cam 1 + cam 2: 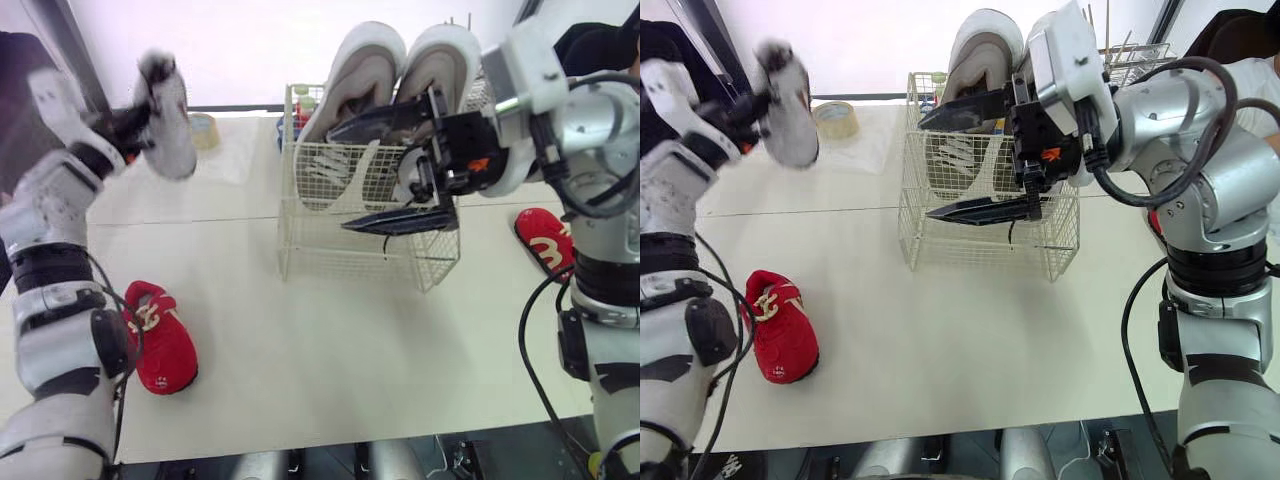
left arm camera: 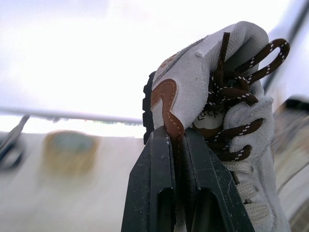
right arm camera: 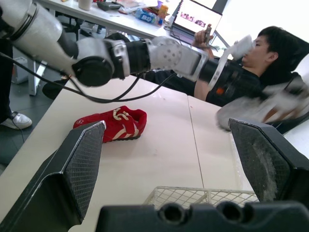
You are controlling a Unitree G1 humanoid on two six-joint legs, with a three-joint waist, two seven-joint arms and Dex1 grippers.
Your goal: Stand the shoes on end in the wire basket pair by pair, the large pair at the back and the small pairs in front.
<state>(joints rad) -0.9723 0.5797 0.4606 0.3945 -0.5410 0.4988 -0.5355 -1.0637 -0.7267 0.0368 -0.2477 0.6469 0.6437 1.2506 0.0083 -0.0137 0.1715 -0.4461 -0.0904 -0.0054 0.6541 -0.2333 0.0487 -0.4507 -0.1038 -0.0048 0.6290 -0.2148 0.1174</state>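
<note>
Small grey suede shoe (image 1: 170, 115) with brown laces hangs raised, well left of the white wire basket (image 1: 300, 255), our left tool (image 2: 176, 140) pinching its upper. We judge it light and soft, best gripped at the collar. Our right tool (image 1: 340, 178) is spread wide before the basket.

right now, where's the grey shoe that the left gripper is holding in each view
left eye view: grey shoe raised in the left gripper, left of the wire basket
right eye view: upper left too
left wrist view: close up, clamped in the gripper
right wrist view: blurred, beyond the basket rim
shared landmark: the wire basket
</note>
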